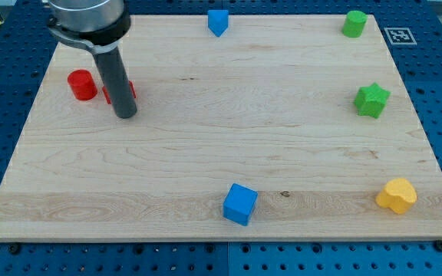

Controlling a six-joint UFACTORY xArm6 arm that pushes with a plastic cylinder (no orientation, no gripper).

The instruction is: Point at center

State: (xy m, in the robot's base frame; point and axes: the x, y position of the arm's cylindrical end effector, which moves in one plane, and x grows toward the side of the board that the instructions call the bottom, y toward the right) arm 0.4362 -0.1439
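- Trouble is mostly sitting right at my tip (126, 115) here: it's resting on the surface (206, 115) up near the view's top-left corner, and a second red block (129, 90) is sitting touching or just behind the rod, half hidden, so I can't make out its shape.
- The red cylinder (82, 84) is standing just to the view's left of my tip, close but apart from it.
- No jaws on this rig at all, just the bare rod, so nothing is being grasped or released.
- The thing I'm supposed to be pointing at is the center of the surface, and that's lying well to the view's right and a bit toward the view's bottom of my tip, bare wood, no block on it.
- Main risk, I'm guessing: if the rod is swinging out at a bad angle, it's dragging that hidden red block along or nudging it sideways, since they look like they're in contact.
- The blue cube (240, 204) is sitting well below and right of my tip, near the bottom edge, so a path curving low could be clipping it.
- The blue block (218, 21) at the top edge, green cylinder (354, 23), green star (372, 100) and yellow block (397, 195) are all sitting far right of my tip, only a worry if I'm overshooting badly.
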